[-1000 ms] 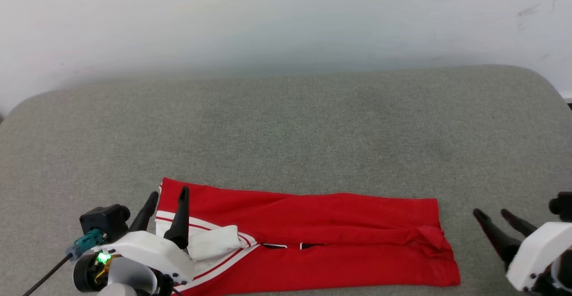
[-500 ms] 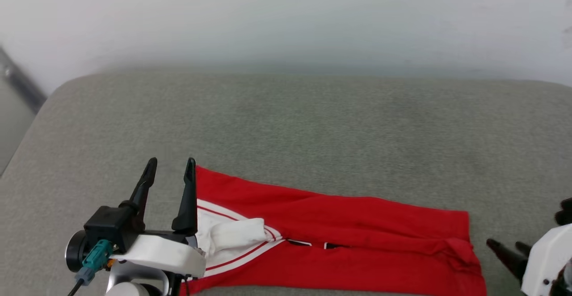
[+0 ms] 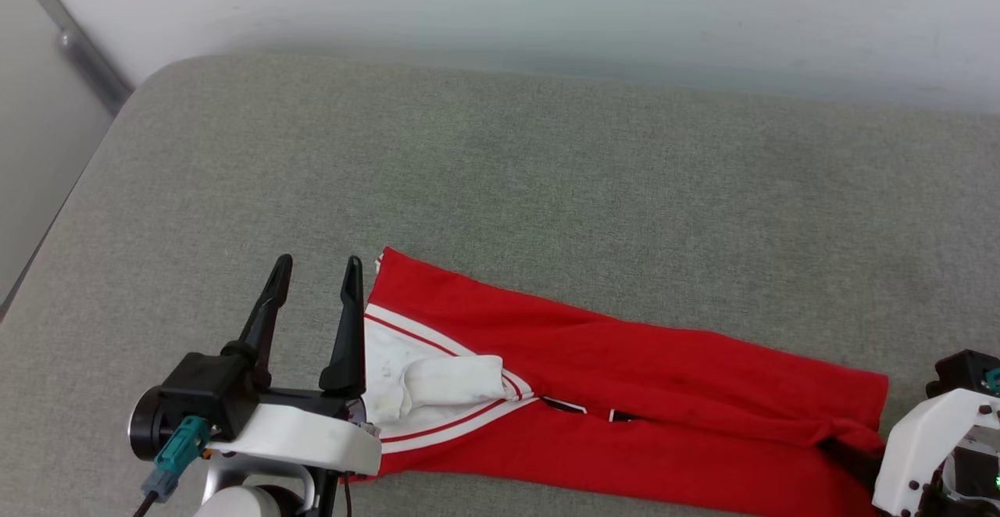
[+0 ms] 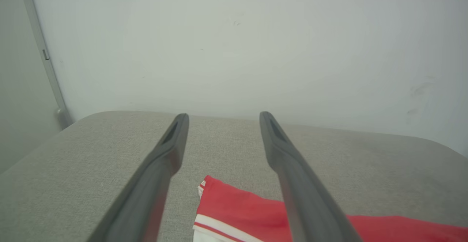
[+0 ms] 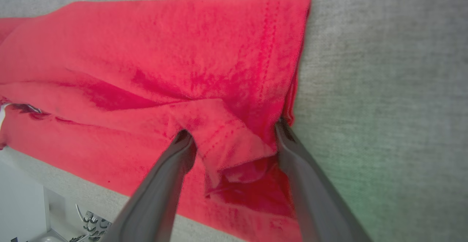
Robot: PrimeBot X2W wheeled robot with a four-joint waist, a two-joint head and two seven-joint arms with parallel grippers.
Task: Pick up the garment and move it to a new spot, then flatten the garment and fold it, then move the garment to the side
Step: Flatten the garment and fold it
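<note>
1. Garment (image 3: pixel 625 392) lies as a long strip along the near edge of the bench (image 3: pixel 547 150), its sides seemingly folded in.
2. Right claw (image 5: pixel 233 130), jaws apart, straddles a hem flap and clamps nothing.
3. Left claw (image 3: pixel 318 261), jaws apart and empty, sits just beside the collar end.
4. Lengthwise folds look done; the crosswise fold and the move aside remain.

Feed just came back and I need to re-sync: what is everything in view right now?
garment: one, red with white sleeve, folded long on the pad's near side.
pad: one, grey, under the garment.
wall: one, white, behind the pad.
strip: one, grey, up the wall at far left.
left gripper: one, dark fingers open, at the garment's sleeve end.
right gripper: one, dark fingers open, straddling a fold at the hem end.
</note>
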